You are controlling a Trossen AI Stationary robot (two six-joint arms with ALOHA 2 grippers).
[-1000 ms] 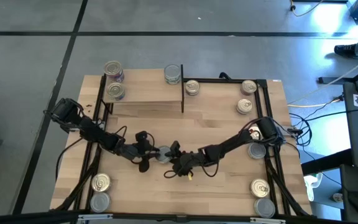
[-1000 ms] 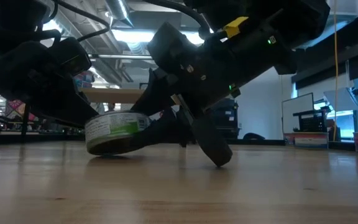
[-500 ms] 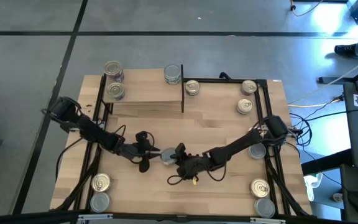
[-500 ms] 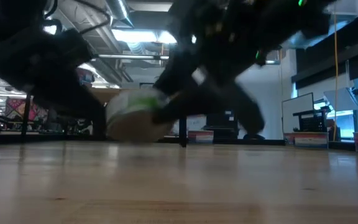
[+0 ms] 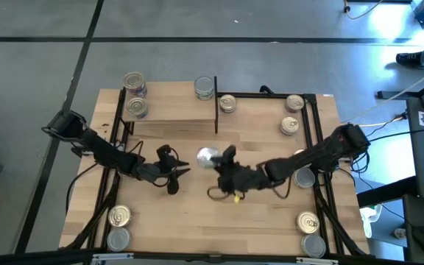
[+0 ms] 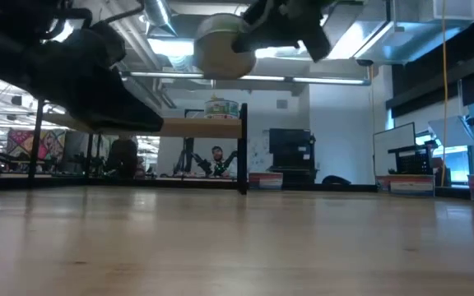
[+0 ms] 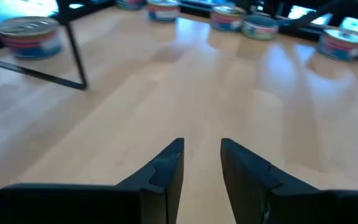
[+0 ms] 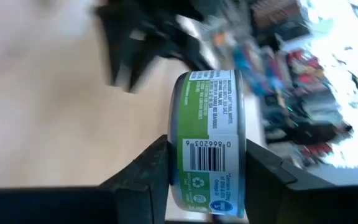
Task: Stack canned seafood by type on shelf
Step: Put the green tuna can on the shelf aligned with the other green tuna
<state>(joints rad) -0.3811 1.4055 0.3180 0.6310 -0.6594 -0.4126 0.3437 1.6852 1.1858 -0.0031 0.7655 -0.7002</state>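
Right wrist view is showing the green-label tin (image 8: 207,146) clamped between my right gripper's (image 8: 207,163) two fingers, which are closed onto its flat ends so the curved wall is facing the camera. From above, the tin's silver-grey top (image 5: 209,156) is showing just ahead of my right gripper (image 5: 219,160), over the middle of the table and raised well clear of the wood, as the low view confirms (image 6: 225,47).

I am judging the hold as the main risk: I am pinching a smooth metal tin across its ends, so a quick swing toward the shelf (image 5: 175,112) could let it twist or slip out and drop onto the table. The shelf's black post (image 5: 216,114) is standing between my claw and the plank, and clipping it could knock the tin loose. Setting it beside the wrong kind is also possible, since the purple-label tins (image 5: 135,108) are sitting at the shelf's far end.

My left gripper (image 7: 201,163) is hovering just beside the right one, its fingers slightly parted and holding nothing.

On the label I am reading a barcode with the digits 866203; the smaller print and any brand name are too blurred to make out.
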